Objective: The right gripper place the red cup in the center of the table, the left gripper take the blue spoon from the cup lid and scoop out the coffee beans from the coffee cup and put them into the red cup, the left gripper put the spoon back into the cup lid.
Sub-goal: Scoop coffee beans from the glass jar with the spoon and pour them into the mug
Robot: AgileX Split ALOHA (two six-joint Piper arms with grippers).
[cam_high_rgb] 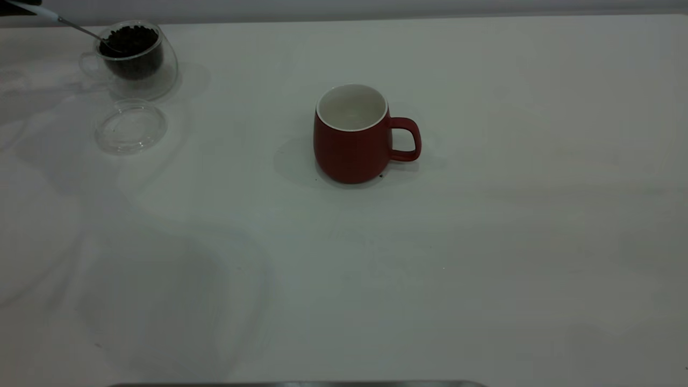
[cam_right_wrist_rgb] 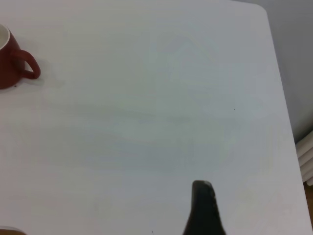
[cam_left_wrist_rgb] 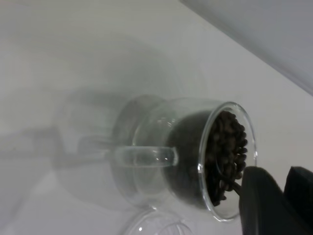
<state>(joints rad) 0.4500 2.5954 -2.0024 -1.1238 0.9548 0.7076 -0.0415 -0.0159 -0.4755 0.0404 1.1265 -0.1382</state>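
The step in hand looks like the scoop: the blue spoon (cam_high_rgb: 64,21) has its metal bowl dipped into the coffee beans (cam_high_rgb: 130,41) inside the coffee cup (cam_high_rgb: 137,59) at the far left of the bench (cam_high_rgb: 484,242), so it should dig under the heap, come up level and slow, then travel over the empty cup lid (cam_high_rgb: 131,127) toward the red cup (cam_high_rgb: 352,134) standing mid-bench. The left claw (cam_left_wrist_rgb: 274,205) sits just beside the glass rim with its fingers close together, apparently gripping the spoon, though the handle itself is hidden there. The right claw (cam_right_wrist_rgb: 203,208) hangs idle over bare bench well away from the red cup, and with only 1 finger showing I cannot tell whether it is open.
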